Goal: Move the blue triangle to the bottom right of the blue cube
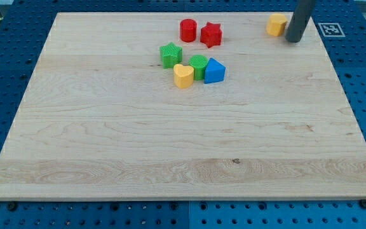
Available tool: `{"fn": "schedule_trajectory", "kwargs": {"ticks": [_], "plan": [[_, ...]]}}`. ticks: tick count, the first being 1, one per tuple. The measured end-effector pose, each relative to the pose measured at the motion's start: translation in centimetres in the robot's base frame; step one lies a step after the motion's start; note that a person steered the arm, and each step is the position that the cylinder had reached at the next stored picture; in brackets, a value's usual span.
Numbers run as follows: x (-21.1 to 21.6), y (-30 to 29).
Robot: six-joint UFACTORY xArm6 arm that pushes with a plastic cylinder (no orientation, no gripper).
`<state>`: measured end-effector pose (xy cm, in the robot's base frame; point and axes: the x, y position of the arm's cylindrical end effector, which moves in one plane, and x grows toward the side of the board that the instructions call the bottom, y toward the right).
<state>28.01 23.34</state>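
My tip [293, 40] stood just right of a yellow block [276, 25], partly hidden; blue triangle [214, 70] lay well apart; no fingers existed; rod cropped above.

Pale matt wooden board [170, 140], smooth plastic-looking blue triangle [214, 71].

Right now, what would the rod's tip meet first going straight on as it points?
The wooden board just under my tip; the yellow block sits to its left, probably out of line.

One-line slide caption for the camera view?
My tip beside the yellow block, far from the blue triangle clustered mid-board.
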Motion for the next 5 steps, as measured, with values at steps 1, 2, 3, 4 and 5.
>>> {"fn": "schedule_trajectory", "kwargs": {"ticks": [1, 2, 3, 4, 5], "plan": [[0.0, 0.3], [1.5, 0.2], [4.2, -6.1], [4.5, -13.2], [5.6, -17.7]]}}
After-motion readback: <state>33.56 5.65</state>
